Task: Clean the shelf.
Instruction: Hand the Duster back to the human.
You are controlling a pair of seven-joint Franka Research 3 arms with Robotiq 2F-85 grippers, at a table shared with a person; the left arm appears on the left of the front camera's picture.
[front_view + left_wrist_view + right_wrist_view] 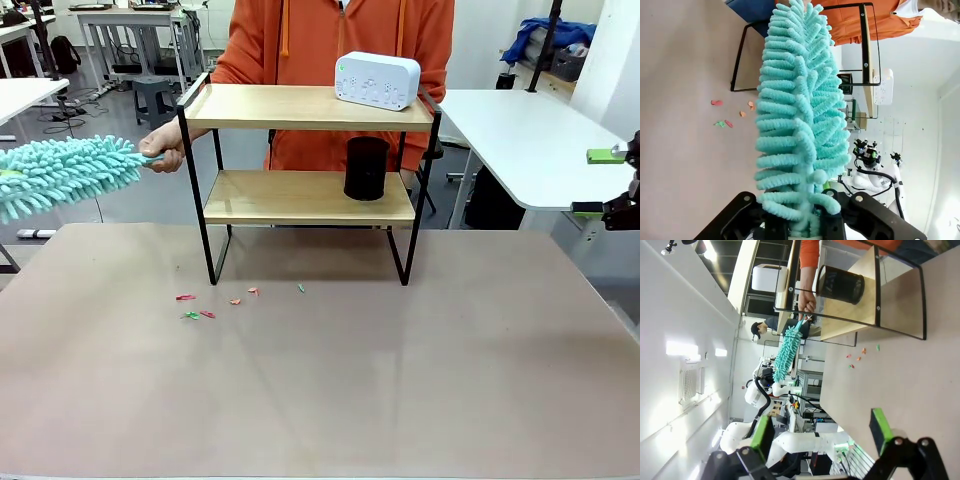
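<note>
No text, label or number can be read; the white device (378, 80) shows only illegible button marks

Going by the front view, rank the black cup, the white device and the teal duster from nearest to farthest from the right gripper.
From the right gripper, at the picture's right edge:
1. White device, on the right end of the shelf's top board.
2. Black cup, on the lower board, a little further left.
3. Teal duster, far left, held in the left gripper with the person's hand on its handle.
</note>
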